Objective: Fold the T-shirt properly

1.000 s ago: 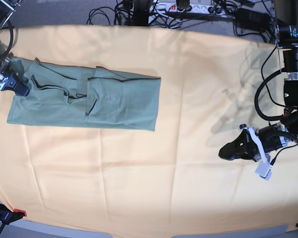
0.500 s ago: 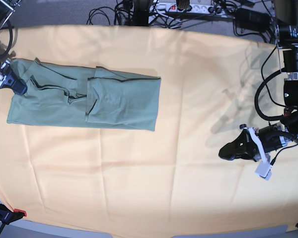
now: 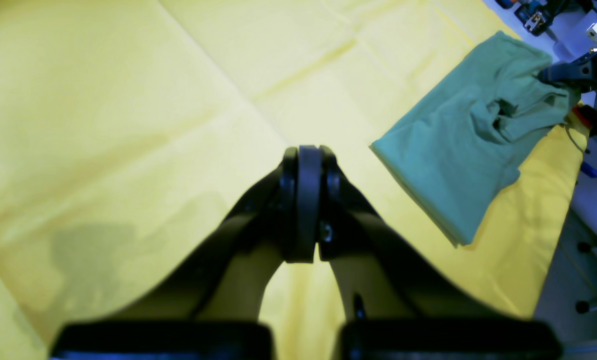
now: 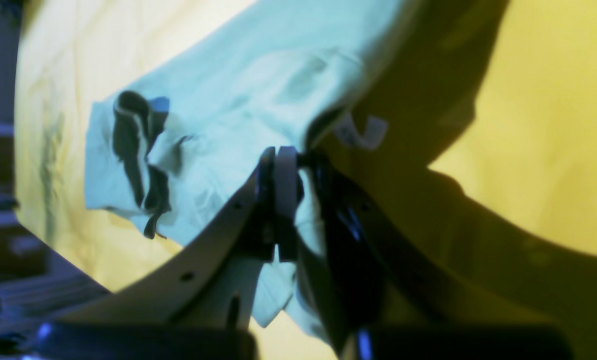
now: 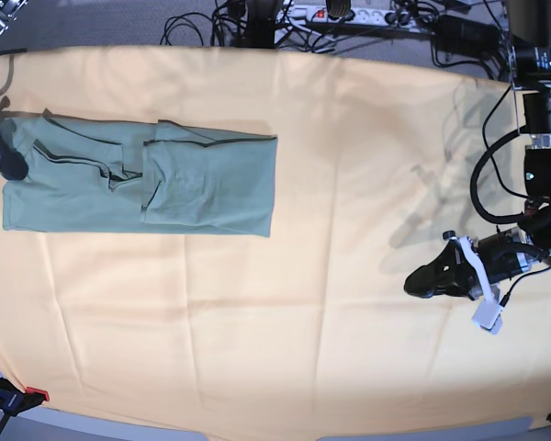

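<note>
Big yellow-orange cloth covers pretty much the whole table, with fold creases running across it and a few soft shadows on the right side. Behind the far edge there's grey floor with a messy tangle of black cables and a white power strip with a red switch. A clamp with a red tip sits at the near left corner. Lighting is even and bright.

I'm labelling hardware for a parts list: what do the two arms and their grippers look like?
The left gripper has black, tapered fingers, a white bracket and looping black cables. The right gripper has two black fingers; only its black tip reaches the base view.
</note>
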Controlling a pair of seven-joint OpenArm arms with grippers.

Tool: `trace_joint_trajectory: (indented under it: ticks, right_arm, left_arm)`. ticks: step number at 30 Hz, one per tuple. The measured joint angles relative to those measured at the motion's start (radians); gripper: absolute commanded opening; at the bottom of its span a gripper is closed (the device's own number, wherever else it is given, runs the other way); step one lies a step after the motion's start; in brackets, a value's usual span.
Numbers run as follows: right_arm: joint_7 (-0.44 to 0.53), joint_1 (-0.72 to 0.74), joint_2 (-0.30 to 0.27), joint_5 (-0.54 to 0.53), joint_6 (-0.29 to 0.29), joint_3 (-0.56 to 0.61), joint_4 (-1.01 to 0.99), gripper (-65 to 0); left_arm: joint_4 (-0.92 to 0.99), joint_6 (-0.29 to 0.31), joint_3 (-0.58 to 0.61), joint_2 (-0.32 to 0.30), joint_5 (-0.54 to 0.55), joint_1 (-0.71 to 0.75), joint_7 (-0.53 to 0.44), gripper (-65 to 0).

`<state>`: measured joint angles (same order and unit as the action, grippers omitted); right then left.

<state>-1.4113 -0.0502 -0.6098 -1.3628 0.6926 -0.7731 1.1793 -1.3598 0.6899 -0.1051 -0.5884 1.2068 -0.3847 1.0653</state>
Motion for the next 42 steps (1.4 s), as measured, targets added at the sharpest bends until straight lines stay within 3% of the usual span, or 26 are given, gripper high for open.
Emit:
trace_joint_trajectory:
  ticks: [7, 12, 21, 28, 42]
  right_arm:
    - [0.000, -0.003, 0.015, -0.088, 0.000, 0.000, 0.188, -65.0]
    - [0.000, -0.006, 0.115, -0.092, 0.000, 0.000, 0.295, -65.0]
    - [-0.004, -0.022, 0.234, -0.085, 0.000, 0.027, 0.509, -65.0]
    - [-0.007, -0.038, 0.303, -0.086, 0.000, 0.189, 0.658, -65.0]
    - [-0.005, -0.032, 0.311, -0.087, 0.000, 0.579, 0.673, -65.0]
  left_arm:
    - [0.000, 0.000, 0.000, 0.001, -0.002, 0.003, -0.002, -65.0]
    - [0.000, 0.000, 0.000, 0.006, -0.002, 0.008, -0.003, -65.0]
    - [0.000, 0.000, 0.000, 0.010, -0.002, 0.011, -0.003, -65.0]
    - [0.000, 0.000, 0.000, 0.012, 0.000, 0.016, 0.000, -65.0]
    - [0.000, 0.000, 0.000, 0.010, -0.002, 0.016, 0.000, -65.0]
